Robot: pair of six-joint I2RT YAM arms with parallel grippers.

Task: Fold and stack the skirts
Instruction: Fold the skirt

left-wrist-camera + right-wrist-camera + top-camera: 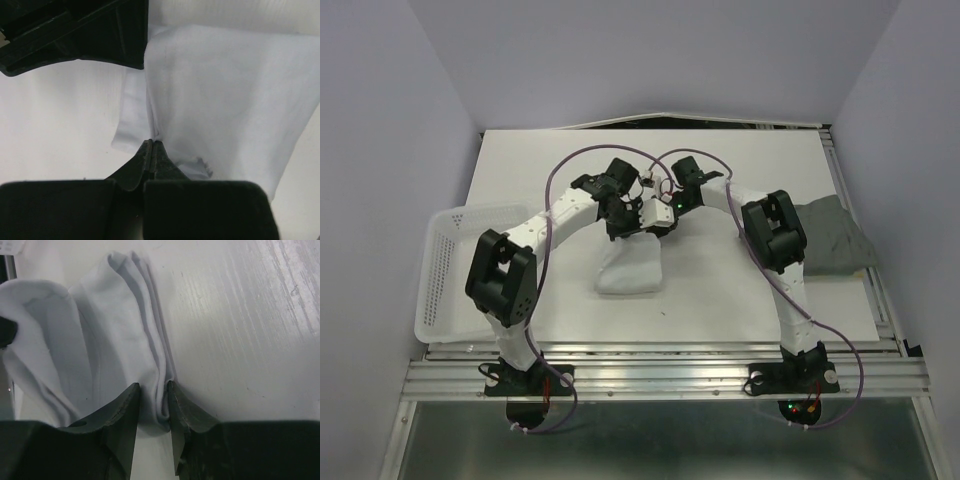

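Note:
The white skirt (630, 268) lies bunched at the middle of the table, and both grippers are at its far end. My left gripper (151, 142) is shut on a thin edge of the white skirt (225, 90), which spreads away from the tips. My right gripper (152, 386) stands part open astride a thick fold of the white skirt (100, 340). The fold touches the right finger. A grey skirt (832, 236) lies crumpled at the table's right edge. No floral skirt is in view.
A white slatted basket (442, 270) overhangs the table's left edge. In the left wrist view the other arm's black housing (75, 30) hangs close above the cloth. White walls close in the table on three sides.

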